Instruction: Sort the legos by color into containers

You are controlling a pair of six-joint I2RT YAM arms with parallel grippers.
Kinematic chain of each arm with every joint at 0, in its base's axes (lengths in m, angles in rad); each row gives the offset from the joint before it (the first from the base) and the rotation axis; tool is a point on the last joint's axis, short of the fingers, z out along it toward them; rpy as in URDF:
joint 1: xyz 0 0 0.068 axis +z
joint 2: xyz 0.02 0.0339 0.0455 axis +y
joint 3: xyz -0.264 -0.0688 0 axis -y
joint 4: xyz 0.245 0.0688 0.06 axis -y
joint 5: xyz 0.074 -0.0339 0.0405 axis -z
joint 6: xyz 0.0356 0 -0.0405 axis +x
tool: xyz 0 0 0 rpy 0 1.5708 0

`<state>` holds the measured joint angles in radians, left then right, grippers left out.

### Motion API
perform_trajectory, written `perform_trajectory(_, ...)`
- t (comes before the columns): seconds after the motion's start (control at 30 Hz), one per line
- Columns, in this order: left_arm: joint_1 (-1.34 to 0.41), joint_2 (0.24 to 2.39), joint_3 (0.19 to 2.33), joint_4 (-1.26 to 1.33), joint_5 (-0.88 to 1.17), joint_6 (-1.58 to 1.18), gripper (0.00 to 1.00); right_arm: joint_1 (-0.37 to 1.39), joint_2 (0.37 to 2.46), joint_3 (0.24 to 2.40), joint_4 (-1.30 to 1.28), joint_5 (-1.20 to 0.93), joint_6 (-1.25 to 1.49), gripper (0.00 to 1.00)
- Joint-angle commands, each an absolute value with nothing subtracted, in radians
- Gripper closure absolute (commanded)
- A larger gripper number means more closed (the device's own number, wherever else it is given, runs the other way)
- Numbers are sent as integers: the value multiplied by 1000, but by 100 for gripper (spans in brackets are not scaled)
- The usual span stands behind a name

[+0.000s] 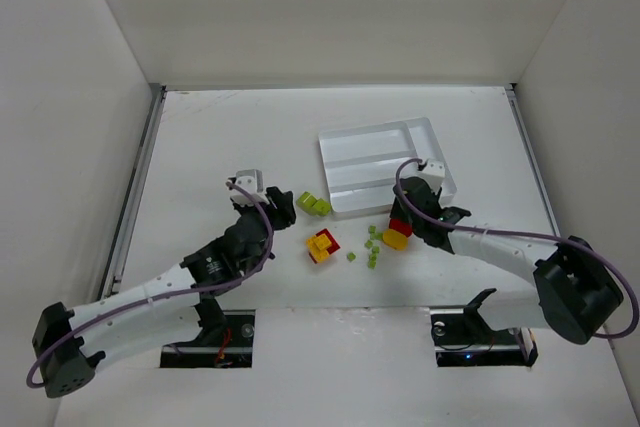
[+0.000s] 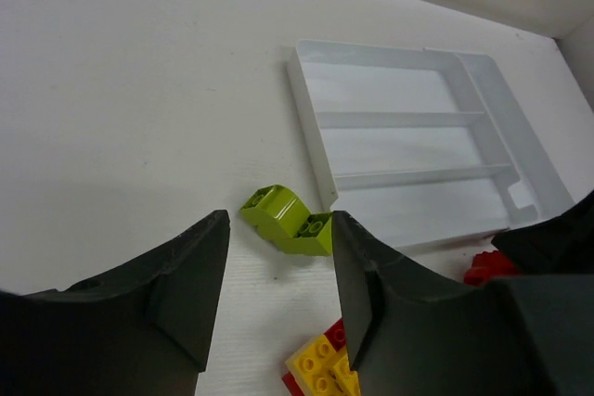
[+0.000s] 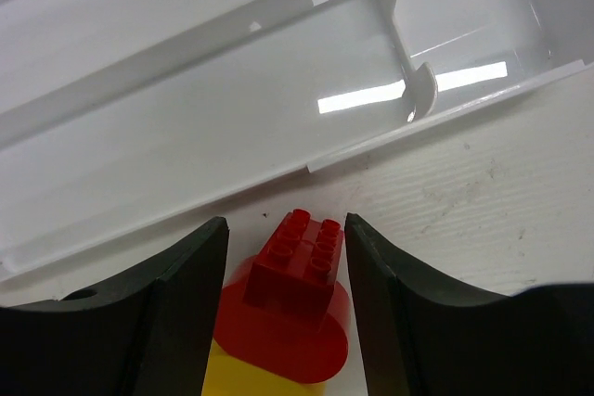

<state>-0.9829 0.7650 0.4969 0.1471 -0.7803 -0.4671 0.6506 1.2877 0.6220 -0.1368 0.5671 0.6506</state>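
Observation:
The white tray (image 1: pixel 340 137) lies at centre right, its slots bare. My left gripper (image 1: pixel 277 210) is open and empty; in its wrist view its jaws (image 2: pixel 278 248) stand just short of a lime green brick (image 2: pixel 288 221), also seen from above (image 1: pixel 313 204). A red and yellow stack (image 1: pixel 322 245) lies near it (image 2: pixel 320 370). My right gripper (image 1: pixel 407 219) is open, its jaws (image 3: pixel 285 224) on either side of a red brick (image 3: pixel 297 257) without touching it. That brick sits on a red rounded piece (image 3: pixel 278 336) over a yellow block (image 3: pixel 232 385).
Several tiny lime green cubes (image 1: pixel 372 245) lie between the two piles. The tray's near rim (image 3: pixel 418 136) is just ahead of my right gripper. White walls enclose the table on three sides.

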Motion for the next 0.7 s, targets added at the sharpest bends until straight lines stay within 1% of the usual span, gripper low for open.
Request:
perform_trajectory(0.0, -1025, 723, 479, 219, -805, -448, 52, 642, 1292, 649, -86, 563, 646, 41)
perform_trajectory(0.23, -1085, 758, 494, 213, -819, -416, 44, 637, 1250, 609, -107, 546, 670, 42)
perform_trajectory(0.5, -1117, 775, 494, 229, -834, -393, 40, 633, 1243, 583, -140, 514, 715, 42)
perform_trajectory(0.53, -1119, 775, 494, 229, -834, -393, 40, 631, 1243, 581, -140, 512, 718, 42)
perform_trajectory(0.6, -1128, 775, 489, 230, -834, -393, 40, 631, 1243, 580, -138, 512, 719, 47)
perform_trajectory(0.67, -1131, 775, 482, 248, -830, -393, 39, 630, 1244, 578, -132, 514, 726, 54)
